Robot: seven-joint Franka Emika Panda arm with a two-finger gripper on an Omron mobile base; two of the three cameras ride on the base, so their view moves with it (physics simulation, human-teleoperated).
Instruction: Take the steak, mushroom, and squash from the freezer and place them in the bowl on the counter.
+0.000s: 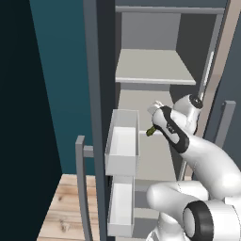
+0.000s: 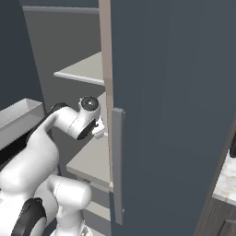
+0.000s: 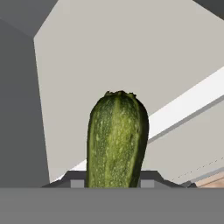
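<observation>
The opening of the freezer (image 1: 155,61) is flanked on the left by the open door's white bins (image 1: 123,141) and on the right by a closed grey door (image 2: 170,115) with a bar handle (image 2: 118,166). Free room is seen above the pale shelf (image 1: 153,155) and beneath the upper shelf (image 1: 153,68). The squash (image 3: 116,140) is carried clear of the shelf surfaces.

Freezer (image 1: 101,70): one, door open. Inside the freezer: several pale shelves (image 1: 153,68). On the freezer door: two white bins (image 1: 122,143). In front of the freezer shelves: one green squash (image 3: 116,140). Bar handles: two (image 1: 81,188).
</observation>
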